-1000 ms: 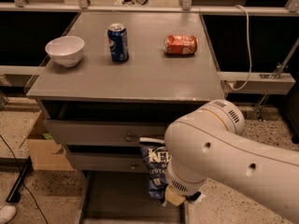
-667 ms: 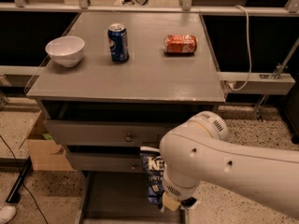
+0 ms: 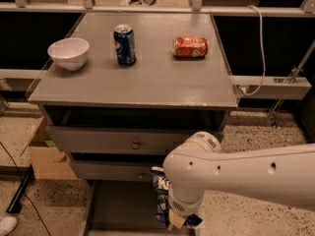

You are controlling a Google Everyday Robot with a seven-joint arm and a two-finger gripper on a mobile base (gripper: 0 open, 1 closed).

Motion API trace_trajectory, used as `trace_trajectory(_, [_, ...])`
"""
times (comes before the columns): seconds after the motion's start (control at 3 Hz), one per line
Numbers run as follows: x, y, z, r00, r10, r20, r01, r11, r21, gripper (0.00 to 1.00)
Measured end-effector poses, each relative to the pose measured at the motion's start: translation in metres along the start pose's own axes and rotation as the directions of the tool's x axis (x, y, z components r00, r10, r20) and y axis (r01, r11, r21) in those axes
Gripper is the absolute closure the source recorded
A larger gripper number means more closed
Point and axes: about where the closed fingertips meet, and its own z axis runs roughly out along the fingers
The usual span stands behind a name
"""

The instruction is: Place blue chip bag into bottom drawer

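The blue chip bag [image 3: 159, 196] hangs upright in front of the cabinet, over the right part of the open bottom drawer [image 3: 115, 206], a shallow grey tray pulled out at floor level. My gripper [image 3: 183, 221] sits at the end of the big white arm [image 3: 246, 173], which comes in from the right. It is shut on the bag's right side, and the wrist hides most of it. The bag's lower end is hidden behind the gripper.
On the cabinet top stand a white bowl [image 3: 68, 52], a blue Pepsi can [image 3: 124, 44] and an orange-red can [image 3: 190, 46] on its side. The two upper drawers [image 3: 113, 142] are closed. A cardboard box [image 3: 47, 156] and a cable lie on the floor at the left.
The arm has moved down, carrying the blue chip bag with it over the open bottom drawer. The things on the cabinet top have not moved.
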Motion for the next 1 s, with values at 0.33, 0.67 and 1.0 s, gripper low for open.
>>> trace_trajectory(0.33, [-0.001, 0.000, 0.005, 1.000, 0.004, -0.004, -0.004, 1.0000, -0.006, 1.00])
trace_trajectory(0.67, [-0.008, 0.001, 0.036, 1.000, 0.017, -0.026, -0.018, 0.9989, -0.043, 1.00])
trace_trajectory(1.0, [-0.017, -0.001, 0.077, 0.997, 0.032, -0.063, -0.037, 0.9957, -0.085, 1.00])
